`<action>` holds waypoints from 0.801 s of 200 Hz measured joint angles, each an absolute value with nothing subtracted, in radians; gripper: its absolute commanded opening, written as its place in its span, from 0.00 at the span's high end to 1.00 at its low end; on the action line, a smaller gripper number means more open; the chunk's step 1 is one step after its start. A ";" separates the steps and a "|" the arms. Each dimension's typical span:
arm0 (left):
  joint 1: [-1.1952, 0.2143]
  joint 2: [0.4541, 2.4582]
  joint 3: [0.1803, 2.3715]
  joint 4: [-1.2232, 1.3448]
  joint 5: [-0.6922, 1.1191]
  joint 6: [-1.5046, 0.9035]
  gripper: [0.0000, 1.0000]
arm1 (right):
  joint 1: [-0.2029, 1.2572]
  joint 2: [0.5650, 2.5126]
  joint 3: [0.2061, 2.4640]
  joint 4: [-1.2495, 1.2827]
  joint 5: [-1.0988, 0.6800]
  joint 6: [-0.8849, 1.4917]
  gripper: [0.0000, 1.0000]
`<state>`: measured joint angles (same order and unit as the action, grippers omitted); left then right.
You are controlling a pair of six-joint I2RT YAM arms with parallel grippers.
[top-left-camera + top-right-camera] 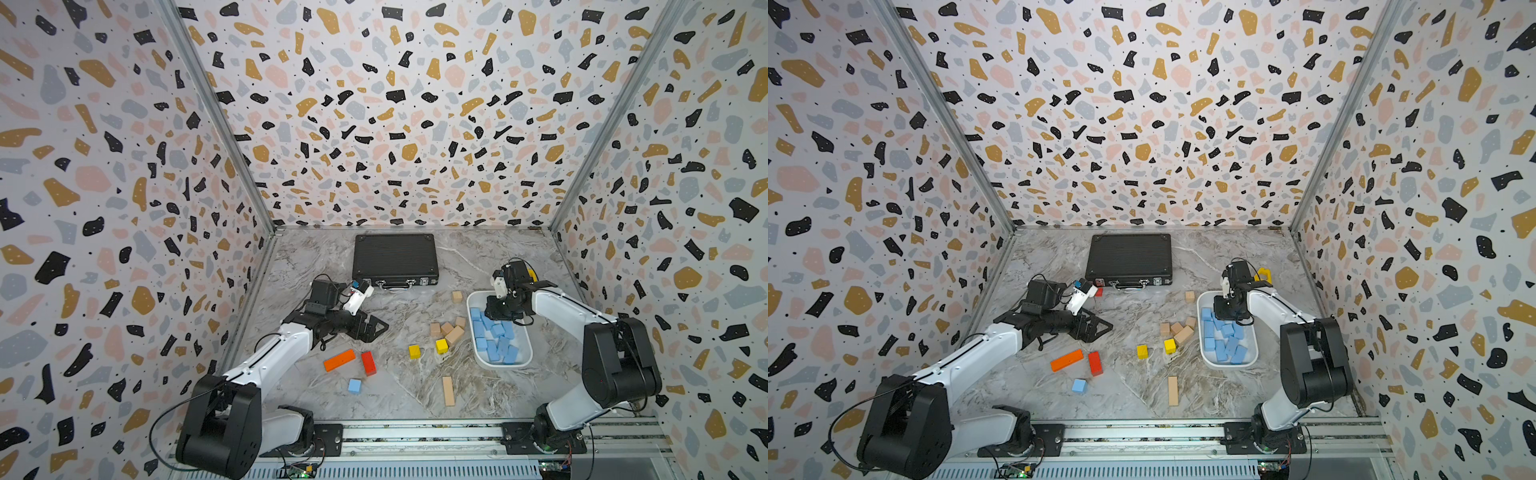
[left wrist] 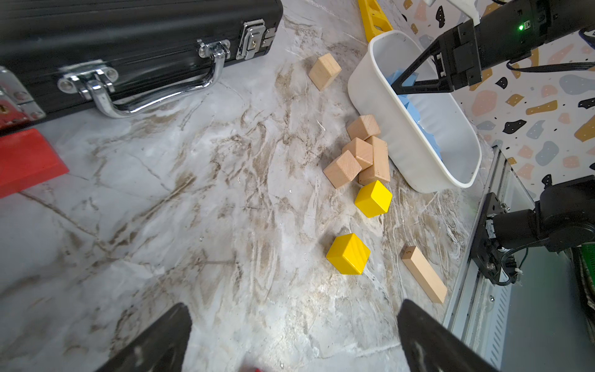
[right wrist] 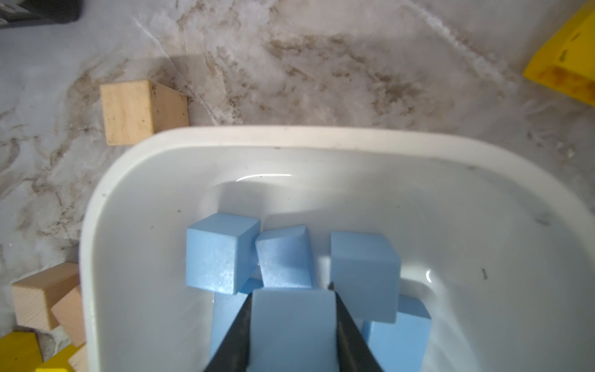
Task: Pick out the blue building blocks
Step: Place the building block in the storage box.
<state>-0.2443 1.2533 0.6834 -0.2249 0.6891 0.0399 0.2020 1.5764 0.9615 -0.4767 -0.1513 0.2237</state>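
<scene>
Several blue building blocks point(image 1: 496, 338) lie heaped in a white bin point(image 1: 498, 366) at the right, seen in both top views point(image 1: 1225, 340). My right gripper point(image 1: 505, 307) hangs over the bin's far end. In the right wrist view that gripper point(image 3: 292, 291) is shut on a blue block point(image 3: 293, 328), just above other blue blocks point(image 3: 222, 254) inside the bin point(image 3: 289, 135). One more blue cube point(image 1: 354, 386) sits alone on the table, front left. My left gripper point(image 1: 376, 328) hovers at centre left; in its wrist view the gripper point(image 2: 294, 307) is open and holds nothing.
A black case point(image 1: 395, 259) lies at the back. Tan wooden blocks point(image 1: 449, 328) cluster against the bin's left wall, with a tan cube point(image 1: 457, 296) and a tan bar point(image 1: 448, 390) apart. Two yellow cubes point(image 1: 414, 351), an orange bar point(image 1: 339, 360) and a red bar point(image 1: 368, 363) lie mid-table.
</scene>
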 measured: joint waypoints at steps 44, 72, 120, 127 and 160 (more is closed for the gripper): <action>-0.244 1.253 0.683 -0.225 0.689 0.041 0.00 | 0.218 1.580 0.962 -0.479 -0.145 0.219 0.68; -0.244 1.253 0.683 -0.225 0.688 0.041 0.00 | 0.221 1.582 0.962 -0.480 -0.136 0.216 0.59; -0.244 1.253 0.683 -0.228 0.676 0.042 0.00 | 0.225 1.582 0.962 -0.493 -0.124 0.212 0.55; -0.243 1.253 0.684 -0.230 0.673 0.043 0.00 | 0.227 1.582 0.962 -0.498 -0.122 0.212 0.55; -0.219 1.253 0.695 -0.245 0.663 0.043 0.00 | 0.255 1.544 0.963 -0.522 -0.123 0.205 0.56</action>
